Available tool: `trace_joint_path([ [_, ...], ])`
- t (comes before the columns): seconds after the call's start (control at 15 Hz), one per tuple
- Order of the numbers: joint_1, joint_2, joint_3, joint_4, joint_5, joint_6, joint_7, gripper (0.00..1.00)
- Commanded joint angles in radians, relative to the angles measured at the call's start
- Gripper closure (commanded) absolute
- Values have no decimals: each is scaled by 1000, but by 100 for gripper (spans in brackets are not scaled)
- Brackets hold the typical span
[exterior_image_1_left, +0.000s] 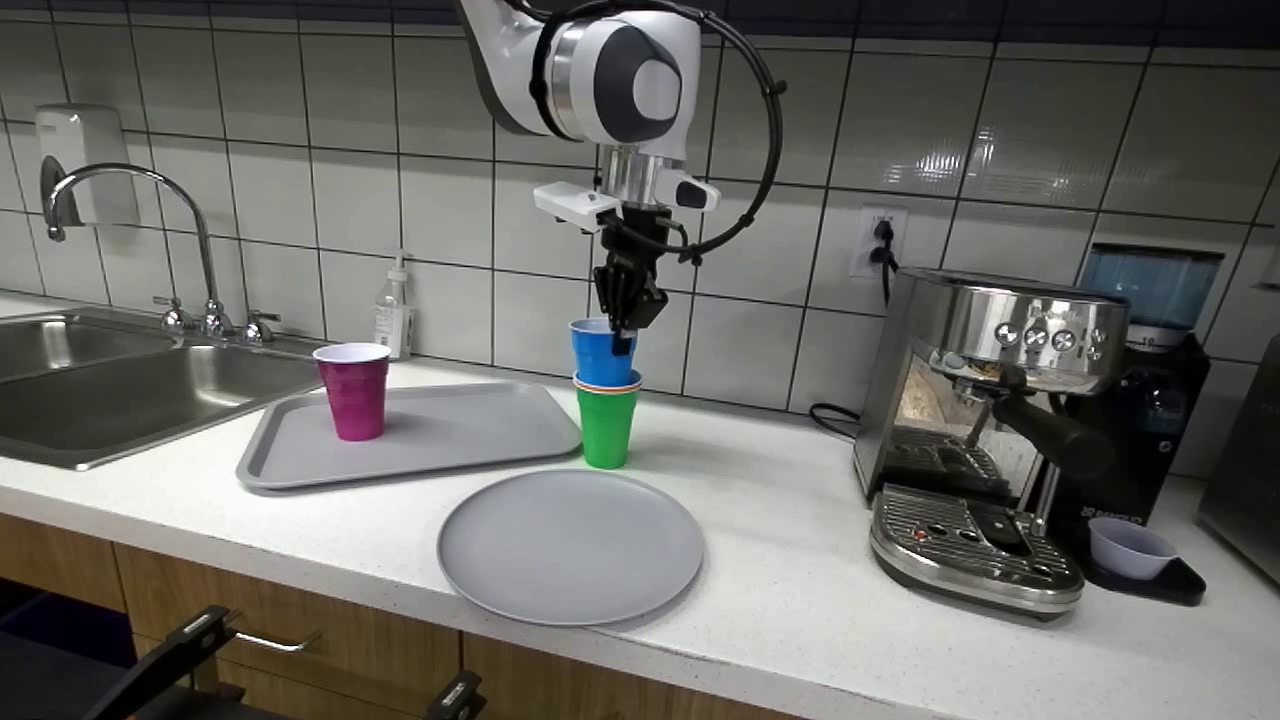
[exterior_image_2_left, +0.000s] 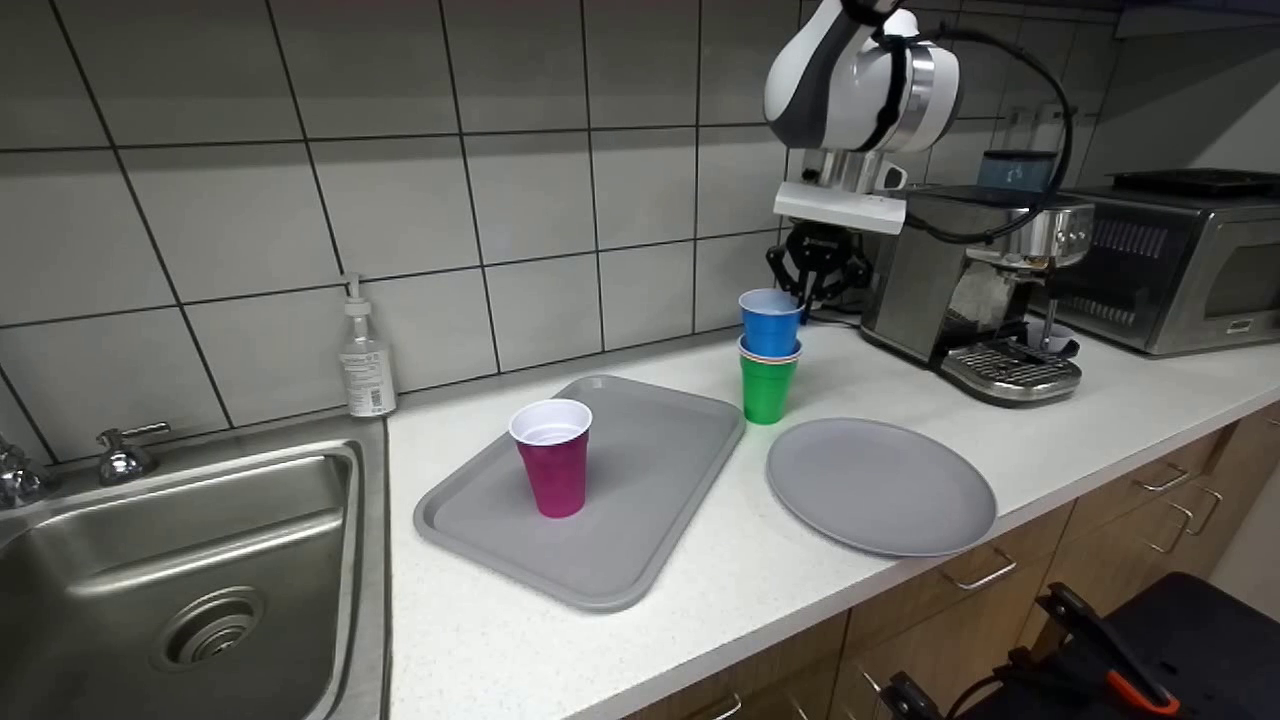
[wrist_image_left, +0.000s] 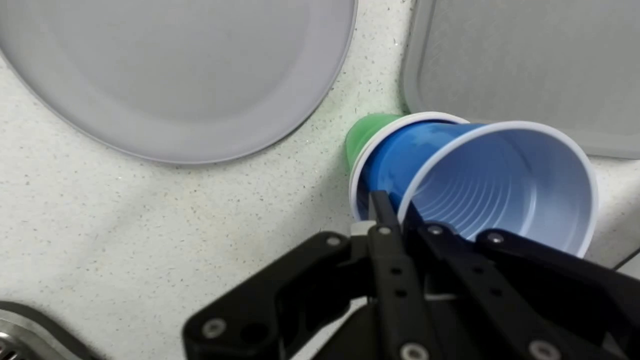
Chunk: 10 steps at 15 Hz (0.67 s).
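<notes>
My gripper (wrist_image_left: 396, 206) is shut on the rim of a blue cup (wrist_image_left: 420, 150), one finger inside the white-lined mouth and the other outside the wall. The blue cup (exterior_image_1_left: 603, 358) is upright in both exterior views, its bottom down in the mouth of a green cup (exterior_image_1_left: 606, 432). A thin orange-red line shows at the green cup's rim; whether another cup is nested there I cannot tell. How deep the blue cup reaches is hidden. From the wrist, the blue cup leans across the green cup (wrist_image_left: 367, 132). A magenta cup (exterior_image_2_left: 556, 470) stands upright on a grey tray (exterior_image_2_left: 660, 480).
A round grey plate (exterior_image_1_left: 570, 548) lies in front of the cups, near the counter edge. The tray's corner is close beside the green cup. An espresso machine (exterior_image_1_left: 1000, 330), a sink (exterior_image_2_left: 200, 560) and a soap bottle (exterior_image_2_left: 366, 365) also stand on or in the counter. Tiled wall (exterior_image_1_left: 440, 210) rises behind.
</notes>
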Motion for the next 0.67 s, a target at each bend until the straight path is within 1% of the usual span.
trace_joint_path([
  [0.0, -6, 18, 6, 34, 18, -32, 6, 99],
  [0.6, -12, 32, -1, 40, 16, -33, 1, 99],
])
